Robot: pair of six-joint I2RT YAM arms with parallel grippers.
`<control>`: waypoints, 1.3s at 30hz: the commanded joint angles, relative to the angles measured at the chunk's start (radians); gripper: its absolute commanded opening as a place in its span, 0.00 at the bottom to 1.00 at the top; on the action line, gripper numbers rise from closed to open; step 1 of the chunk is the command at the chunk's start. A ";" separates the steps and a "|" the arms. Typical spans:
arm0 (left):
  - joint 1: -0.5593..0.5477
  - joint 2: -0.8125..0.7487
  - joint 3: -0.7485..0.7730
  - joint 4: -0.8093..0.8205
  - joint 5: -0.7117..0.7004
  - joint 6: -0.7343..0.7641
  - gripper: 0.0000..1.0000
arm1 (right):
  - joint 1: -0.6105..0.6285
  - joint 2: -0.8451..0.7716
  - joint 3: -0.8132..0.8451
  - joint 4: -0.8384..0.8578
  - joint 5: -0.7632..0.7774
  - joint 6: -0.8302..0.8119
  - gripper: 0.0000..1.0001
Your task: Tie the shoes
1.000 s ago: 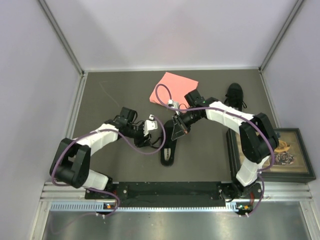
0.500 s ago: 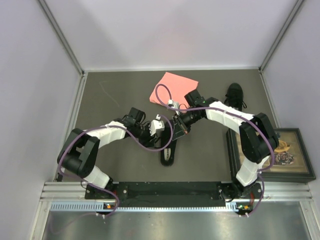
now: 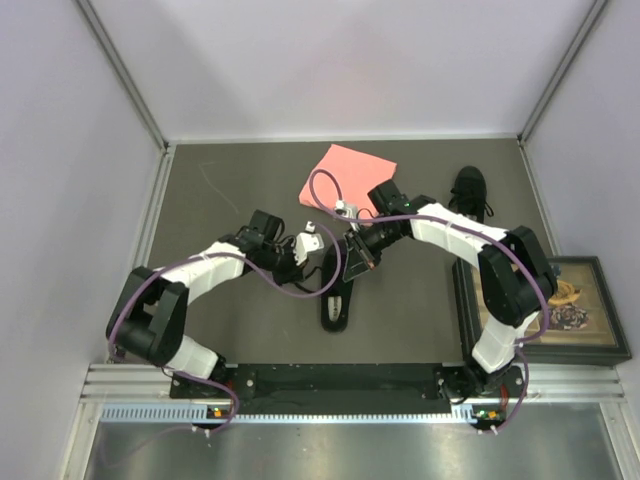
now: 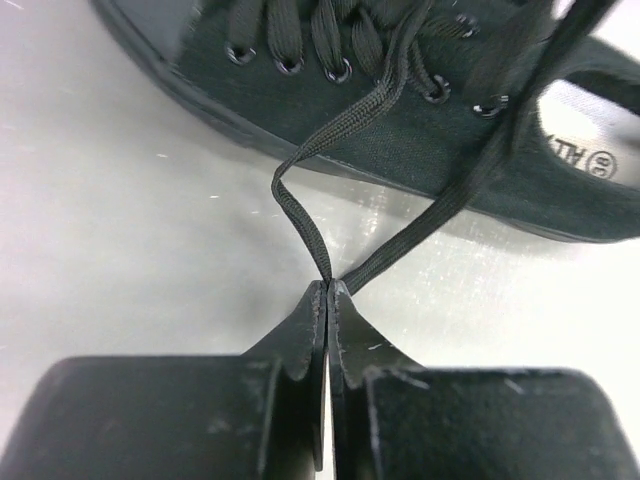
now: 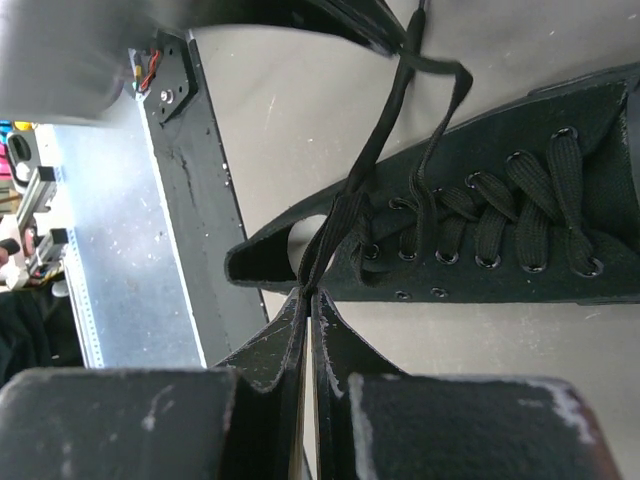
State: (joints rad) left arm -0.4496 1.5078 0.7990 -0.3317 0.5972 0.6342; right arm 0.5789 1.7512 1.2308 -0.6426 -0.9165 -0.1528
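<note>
One black shoe (image 3: 337, 303) lies in the middle of the table, its pale insole showing (image 4: 585, 120). My left gripper (image 3: 322, 252) is at its left side, shut on a folded loop of black lace (image 4: 300, 205); the fingertips (image 4: 328, 287) pinch the fold just off the sole. From the right, my right gripper (image 3: 352, 262) is shut on the other lace (image 5: 345, 215), pinched at its tips (image 5: 308, 296) beside the shoe's heel opening (image 5: 500, 290). The second black shoe (image 3: 470, 192) stands apart at the back right.
A pink folded cloth (image 3: 347, 178) lies behind the grippers. An open dark-rimmed box with things in it rests at the right edge, beside the right arm's base. The metal rail (image 5: 190, 200) runs along the near edge. Pale walls enclose the table on three sides.
My left gripper moved right toward the shoe and closed on a loop of lace; it was open before. The right gripper stayed in place, still shut on its lace.
</note>
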 commanded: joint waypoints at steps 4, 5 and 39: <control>0.012 -0.138 0.035 -0.084 0.032 0.056 0.00 | 0.019 -0.012 0.038 0.040 0.054 0.044 0.00; 0.012 -0.147 0.039 -0.096 0.038 0.061 0.00 | 0.015 -0.010 0.038 0.044 0.057 0.048 0.00; -0.323 -0.120 0.212 -0.249 0.223 -0.242 0.00 | -0.024 -0.024 0.067 0.093 0.076 0.145 0.00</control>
State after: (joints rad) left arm -0.7265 1.3144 0.9699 -0.7750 0.7441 0.6109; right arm 0.5598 1.7535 1.2510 -0.5819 -0.8104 -0.0124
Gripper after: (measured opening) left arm 0.009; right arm 0.007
